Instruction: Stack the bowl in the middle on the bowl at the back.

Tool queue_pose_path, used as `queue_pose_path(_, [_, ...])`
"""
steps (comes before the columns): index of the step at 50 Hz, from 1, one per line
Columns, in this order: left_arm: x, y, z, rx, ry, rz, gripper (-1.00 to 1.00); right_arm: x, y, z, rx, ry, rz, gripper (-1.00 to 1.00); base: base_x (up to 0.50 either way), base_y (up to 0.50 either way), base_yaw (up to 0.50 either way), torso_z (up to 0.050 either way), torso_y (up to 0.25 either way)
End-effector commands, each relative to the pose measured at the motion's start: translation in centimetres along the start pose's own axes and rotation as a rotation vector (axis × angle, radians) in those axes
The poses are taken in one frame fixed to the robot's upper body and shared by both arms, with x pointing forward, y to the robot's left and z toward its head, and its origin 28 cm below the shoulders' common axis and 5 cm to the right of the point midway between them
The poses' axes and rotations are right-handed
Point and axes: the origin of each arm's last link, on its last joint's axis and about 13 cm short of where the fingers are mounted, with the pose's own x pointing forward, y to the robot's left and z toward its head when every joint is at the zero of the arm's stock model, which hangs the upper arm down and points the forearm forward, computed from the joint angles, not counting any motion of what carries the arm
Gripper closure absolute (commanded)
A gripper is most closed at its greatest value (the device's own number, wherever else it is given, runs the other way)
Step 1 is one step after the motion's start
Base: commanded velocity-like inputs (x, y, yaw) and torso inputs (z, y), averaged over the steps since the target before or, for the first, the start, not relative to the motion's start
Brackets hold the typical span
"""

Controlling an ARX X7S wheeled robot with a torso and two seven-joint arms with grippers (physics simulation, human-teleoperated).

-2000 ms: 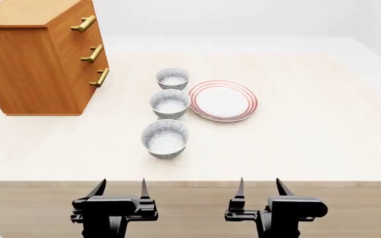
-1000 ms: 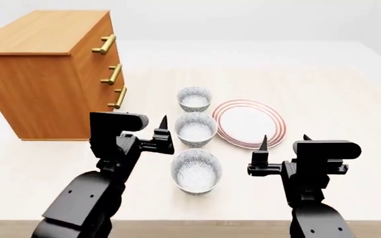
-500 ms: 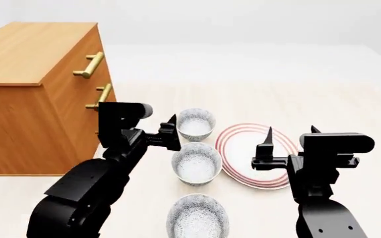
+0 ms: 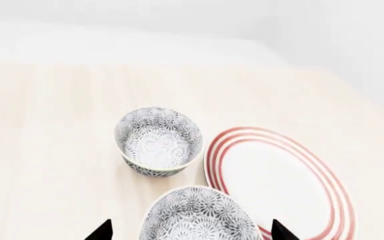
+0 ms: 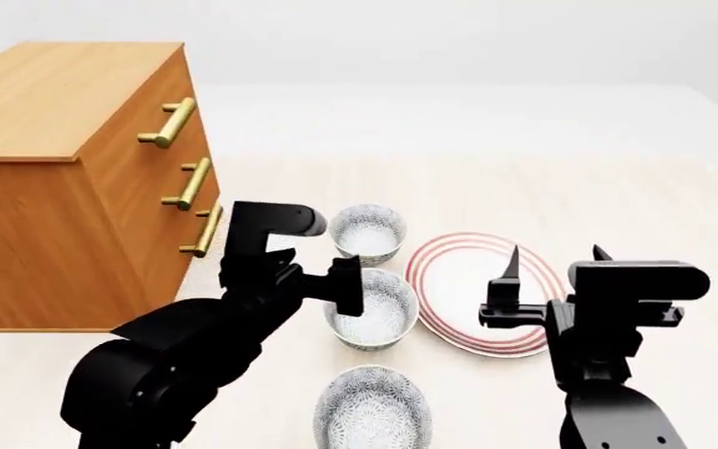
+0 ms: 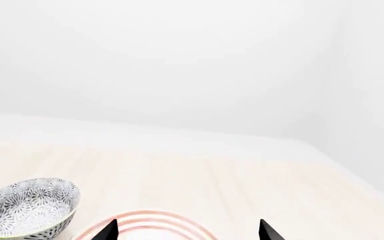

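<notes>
Three speckled white bowls stand in a row running away from me. The bowl in the middle point(image 5: 380, 315) point(image 4: 199, 217) sits between the two tips of my left gripper point(image 5: 315, 279) point(image 4: 190, 231) in the left wrist view, with a wide gap on the left and a narrow one on the right. That gripper is open and hovers just short of the bowl. The bowl at the back point(image 5: 368, 232) point(image 4: 158, 141) point(image 6: 28, 207) stands free just beyond. My right gripper point(image 5: 556, 254) point(image 6: 187, 231) is open over the red-ringed plate point(image 5: 471, 271) and holds nothing.
A third bowl point(image 5: 372, 413) stands nearest me. The red-ringed plate point(image 4: 279, 175) point(image 6: 145, 220) lies right of the bowls, almost touching them. A wooden drawer cabinet point(image 5: 72, 187) with brass handles stands to the left. The pale tabletop point(image 5: 522, 178) stretches behind.
My left gripper has moved right and closer to the middle bowl, its finger now overlapping the bowl's left rim in the head view. The right gripper sank slightly. The bowls have not moved.
</notes>
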Motion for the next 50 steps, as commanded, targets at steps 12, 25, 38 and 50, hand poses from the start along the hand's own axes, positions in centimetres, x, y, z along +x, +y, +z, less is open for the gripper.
queue_pose_path(12, [1.4, -0.2, -1.2, -0.07, 0.162, 0.029, -1.0, -0.3, -0.3, -0.8, -0.006, 0.012, -0.012, -1.0, 0.0, 0.0, 0.0, 0.0, 0.0])
queue_pose_path(25, [1.9, -0.1, -2.1, -0.077, 0.201, 0.052, -1.0, -1.2, -1.1, -1.0, -0.018, 0.016, -0.014, -1.0, 0.0, 0.0, 0.0, 0.0, 0.0])
queue_pose_path(38, [3.0, 0.0, -2.5, -0.123, 0.241, 0.048, -1.0, -0.4, -0.3, -1.5, -0.022, 0.027, -0.01, -1.0, 0.0, 0.0, 0.0, 0.0, 0.0])
queue_pose_path(50, [4.7, 0.3, -3.9, -0.148, 0.295, 0.063, -1.0, 0.6, 0.4, -1.8, -0.016, 0.034, -0.014, -1.0, 0.0, 0.0, 0.0, 0.0, 0.0])
